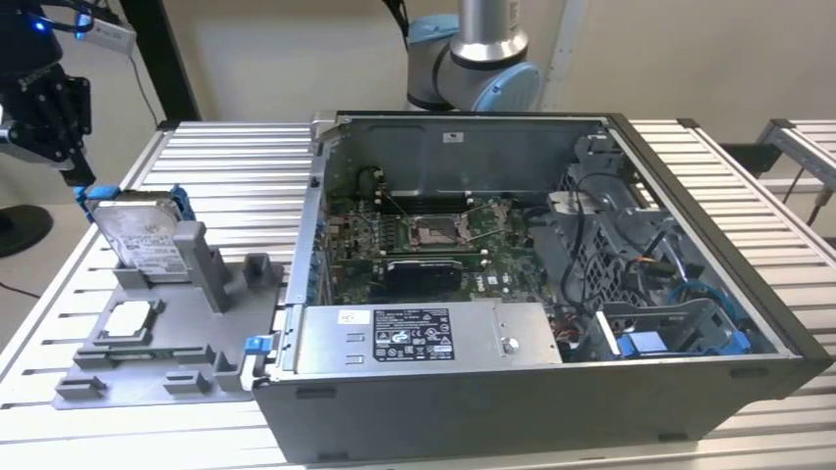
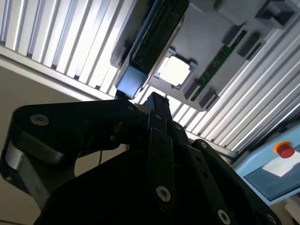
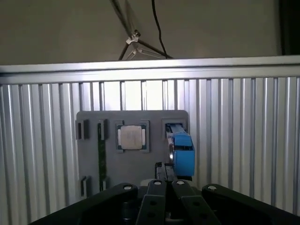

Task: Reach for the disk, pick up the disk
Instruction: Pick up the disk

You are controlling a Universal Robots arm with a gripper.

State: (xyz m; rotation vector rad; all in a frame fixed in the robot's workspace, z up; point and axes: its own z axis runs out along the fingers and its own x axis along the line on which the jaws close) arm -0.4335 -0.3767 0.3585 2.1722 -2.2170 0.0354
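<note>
Reach step, by my judgement; pickup not begun. Exterior view: gripper (image 1: 84, 181) hangs at the top corner of the disk (image 1: 137, 235), which stands upright in a grey fixture (image 1: 157, 362); white label (image 1: 141, 245), print too small to read. Second wrist view: disk (image 2: 150, 42) edge-on, blue bracket (image 2: 129, 82) end near gripper (image 2: 153, 101) tip. First wrist view: fingers (image 3: 180, 194) look pressed together, pinching nothing. A grasp calls for them spread astride the thin edge.

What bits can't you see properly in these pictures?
- Exterior view: the grey plastic holder hides the lower part of the flat silver metal disk with blue bracket.
- Exterior view: the picture's edge cuts off part of the black robot hand.
- First wrist view: the disk is edge-on, label unseen.
</note>
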